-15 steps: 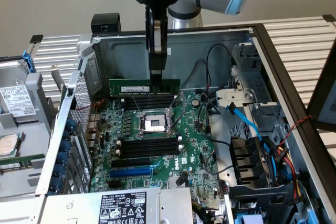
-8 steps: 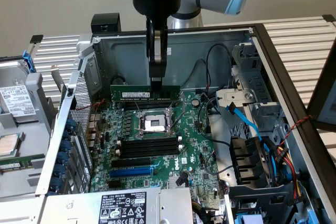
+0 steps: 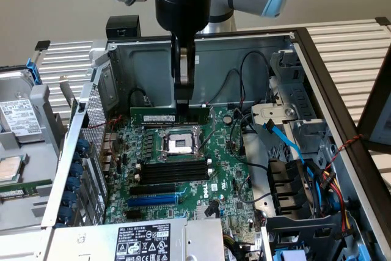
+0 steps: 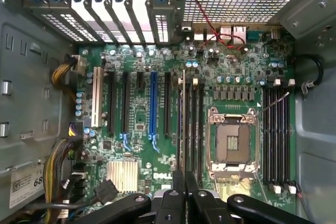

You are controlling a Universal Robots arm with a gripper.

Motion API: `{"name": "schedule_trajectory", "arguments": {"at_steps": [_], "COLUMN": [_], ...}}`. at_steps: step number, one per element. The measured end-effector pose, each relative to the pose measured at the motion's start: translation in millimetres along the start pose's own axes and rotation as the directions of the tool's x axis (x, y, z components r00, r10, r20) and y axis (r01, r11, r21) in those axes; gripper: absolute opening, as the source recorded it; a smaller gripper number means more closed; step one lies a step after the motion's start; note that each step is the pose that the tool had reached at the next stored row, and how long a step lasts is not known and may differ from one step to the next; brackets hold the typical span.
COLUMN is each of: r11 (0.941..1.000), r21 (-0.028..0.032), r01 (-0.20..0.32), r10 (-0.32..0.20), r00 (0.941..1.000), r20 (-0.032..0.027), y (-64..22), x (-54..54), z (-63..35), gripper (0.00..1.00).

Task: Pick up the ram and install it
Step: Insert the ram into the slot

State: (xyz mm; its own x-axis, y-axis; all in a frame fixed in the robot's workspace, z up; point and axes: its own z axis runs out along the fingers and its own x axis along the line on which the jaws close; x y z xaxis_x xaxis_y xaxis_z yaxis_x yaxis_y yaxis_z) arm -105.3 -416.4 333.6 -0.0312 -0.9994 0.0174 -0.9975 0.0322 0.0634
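Now gripping one ram (image 3: pixel 156 116) edge-up with the single tool (image 3: pixel 182 103), just beside one processor socket (image 3: pixel 182 145). Across the socket, four black memory slots (image 3: pixel 174 172), then one blue slot (image 3: pixel 153 200).

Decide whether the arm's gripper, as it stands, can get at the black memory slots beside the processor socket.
Probably yes. The gripper, shut on the ram, hangs inside the open case, and the memory slots look empty, with no cable lying across them.

Matt grey sheet-metal case (image 3: pixel 244 53); ram (image 3: pixel 143 116) with paper label (image 3: pixel 160 117); black plastic slots (image 3: pixel 168 170).
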Motion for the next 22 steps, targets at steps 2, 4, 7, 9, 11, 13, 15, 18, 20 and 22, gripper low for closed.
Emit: {"name": "schedule_trajectory", "arguments": {"at_steps": [2, 4, 7, 9, 11, 13, 15, 18, 20, 22], "r11": [1.0000, 1.0000, 1.0000, 1.0000, 1.0000, 1.0000, 1.0000, 0.9999, 0.9998, 0.9997], "r21": [0.0000, -0.0001, 0.0013, 0.0036, 0.0050, 0.0062, 0.0073, 0.0133, 0.0192, 0.0239], "r01": [0.000, -0.001, -0.002, -0.002, -0.002, -0.002, -0.002, -0.003, -0.003, -0.003], "r10": [0.000, 0.001, 0.002, 0.002, 0.002, 0.002, 0.002, 0.003, 0.003, 0.003], "r00": [1.0000, 1.0000, 1.0000, 1.0000, 1.0000, 1.0000, 1.0000, 1.0000, 1.0000, 1.0000], "r20": [0.0004, 0.0004, 0.0005, 0.0006, 0.0007, 0.0007, 0.0008, 0.0011, 0.0012, 0.0014], "y": [-0.3, -0.5, -0.8, -1.0, -1.3, -1.5, -1.7, -1.5, -0.9, 0.0], "x": [-0.3, -0.4, -0.5, -0.5, -0.7, -0.9, -1.0, -1.3, -1.4, -1.4], "z": [3.7, 7.3, 12.8, 16.2, 19.7, 23.2, 26.9, 30.8, 32.9, 35.4], "gripper": [0.13, 0.13, 0.13, 0.13, 0.13, 0.13, 0.13, 0.13, 0.13, 0.13]}}
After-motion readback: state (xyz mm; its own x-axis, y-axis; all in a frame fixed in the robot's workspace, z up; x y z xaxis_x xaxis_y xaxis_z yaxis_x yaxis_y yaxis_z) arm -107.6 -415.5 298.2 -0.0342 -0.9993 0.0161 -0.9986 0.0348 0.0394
